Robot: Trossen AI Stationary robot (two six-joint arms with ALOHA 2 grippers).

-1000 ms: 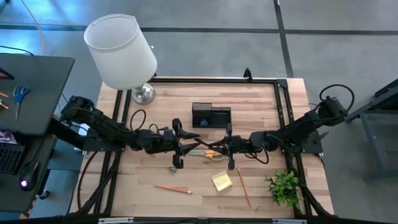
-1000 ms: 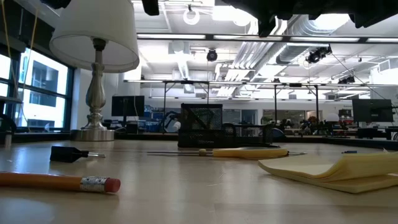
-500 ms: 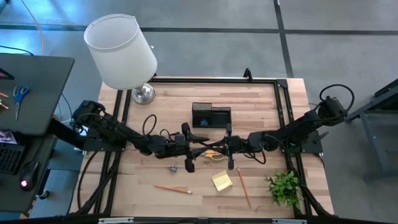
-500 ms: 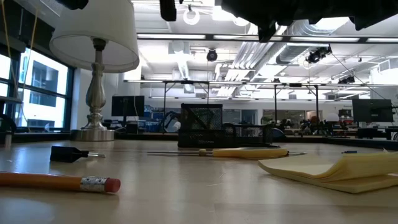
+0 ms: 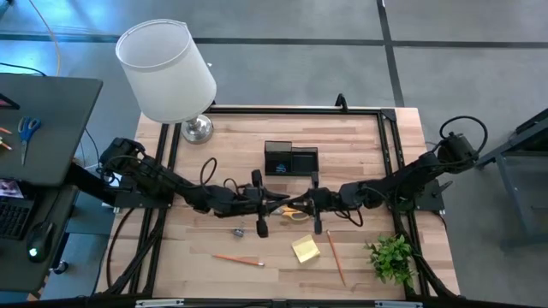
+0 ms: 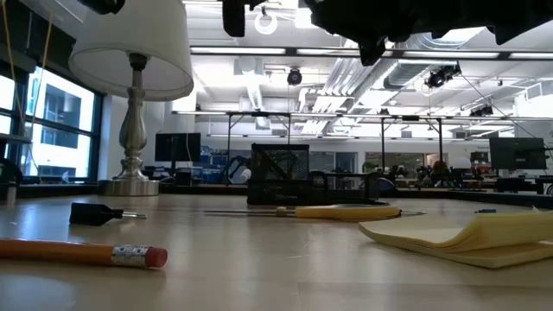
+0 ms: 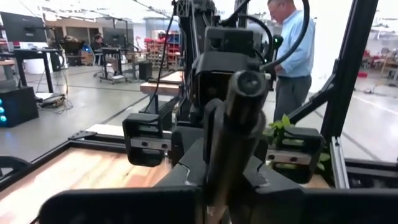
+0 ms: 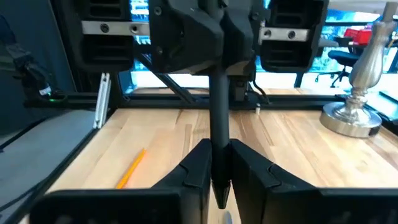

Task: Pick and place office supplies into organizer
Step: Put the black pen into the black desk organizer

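Observation:
A dark pen (image 5: 287,199) hangs level above the table's middle, bridging my two grippers. My left gripper (image 5: 259,204) comes from the table's left and is shut on the pen's left end. My right gripper (image 5: 315,203) faces it from the right, shut on the other end. Just below, yellow-handled scissors (image 5: 295,213) lie flat on the wood. The black organizer (image 5: 291,160) stands behind them. A yellow sticky-note pad (image 5: 306,249), an orange pencil (image 5: 238,258), a second pencil (image 5: 336,257) and a black binder clip (image 5: 239,231) lie nearer the front edge. My left gripper pinches the pen's left end (image 7: 219,183) between its two fingers, coming level from the table's left, fingers along the pen. The pen is lifted clear of the table and points at the other gripper. My right gripper has the pen's right end (image 8: 219,177) between its two fingers (image 8: 198,169), level from the table's right, along the pen. The pen runs straight out ahead of it, clear of the wood.
A white-shaded lamp (image 5: 167,73) stands at the far left corner, a small green plant (image 5: 394,257) at the near right. A black frame rail (image 5: 295,109) runs along the table's far side. A person stands in the room beyond (image 7: 292,56).
My left gripper has gone toward the table's right, up to the free end of the pen that my right gripper holds out. My right gripper and the pen have sunk a little.

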